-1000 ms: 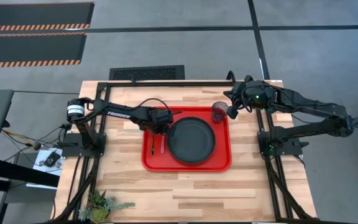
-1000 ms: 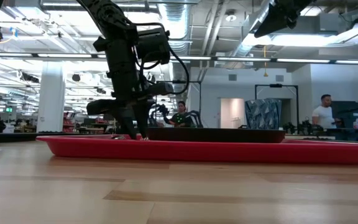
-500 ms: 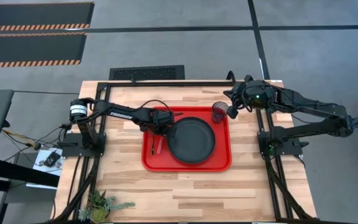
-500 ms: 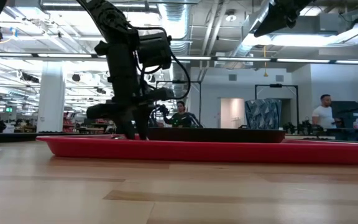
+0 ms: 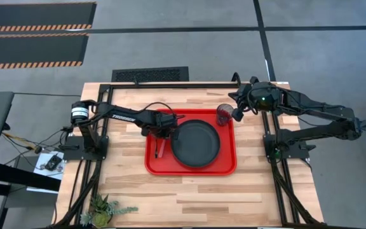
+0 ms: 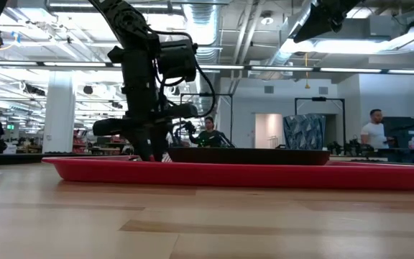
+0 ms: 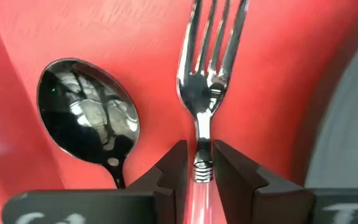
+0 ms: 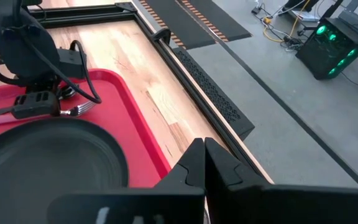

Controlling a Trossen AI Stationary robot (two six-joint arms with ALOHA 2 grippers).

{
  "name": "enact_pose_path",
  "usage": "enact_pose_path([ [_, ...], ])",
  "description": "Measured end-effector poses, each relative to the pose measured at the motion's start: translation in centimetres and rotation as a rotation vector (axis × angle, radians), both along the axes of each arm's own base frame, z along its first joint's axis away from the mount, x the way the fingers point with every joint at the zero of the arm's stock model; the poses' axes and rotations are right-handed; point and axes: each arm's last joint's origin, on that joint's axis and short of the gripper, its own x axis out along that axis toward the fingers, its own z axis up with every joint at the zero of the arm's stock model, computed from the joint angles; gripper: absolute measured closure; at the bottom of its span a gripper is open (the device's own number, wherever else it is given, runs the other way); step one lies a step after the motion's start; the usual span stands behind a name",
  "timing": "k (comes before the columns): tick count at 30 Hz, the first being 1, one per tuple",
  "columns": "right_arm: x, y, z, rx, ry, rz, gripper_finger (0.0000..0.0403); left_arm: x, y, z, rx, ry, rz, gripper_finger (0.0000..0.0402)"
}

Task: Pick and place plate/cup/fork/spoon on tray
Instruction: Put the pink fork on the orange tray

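- The fork (image 7: 205, 93) lies flat on the tray (image 5: 189, 168), at about 9 o'clock of the plate (image 5: 196, 144), with the spoon (image 7: 89, 118) just beside it on the tray floor.
- Your left gripper (image 7: 196, 163) sits low over the fork; its fingers (image 7: 174, 168) flank the neck where the metal meets the red-pink handle. They are not yet clamping it, only bracketing it.
- Judge the fork as light, stiff and slick: polished metal on smooth plastic will likely skid if nudged. The handle near the neck looks the soundest hold.
- The spoon's bowl is glossy and shallow-lying; take it by the thin handle, not the bowl.
- The cup (image 5: 223, 114) stands at the tray's 1 o'clock corner, near your right gripper (image 8: 202, 163), which waits there with its fingers closed together on nothing.
- The plate rests centrally on the tray.
- The table (image 5: 189, 197) is pale wood planking, level and dry, with a small plant (image 5: 103, 208) at its 7 o'clock corner.
- Beyond the table the room is an open workshop; people (image 6: 371, 133) show far behind.
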Motion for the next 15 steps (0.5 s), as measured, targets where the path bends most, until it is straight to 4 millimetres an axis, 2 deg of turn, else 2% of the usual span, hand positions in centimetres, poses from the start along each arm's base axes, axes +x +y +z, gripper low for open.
enact_pose_path([
  [7,0.0,0.0,0.0,-0.011,0.009,0.008,0.0392,-0.01,-0.53,0.01,-0.022,0.003,0.064,0.0381],
  [15,0.0,0.0,0.0,-0.018,0.015,0.013,0.0392,-0.03,-0.94,0.01,-0.022,0.011,0.092,0.0376],
])
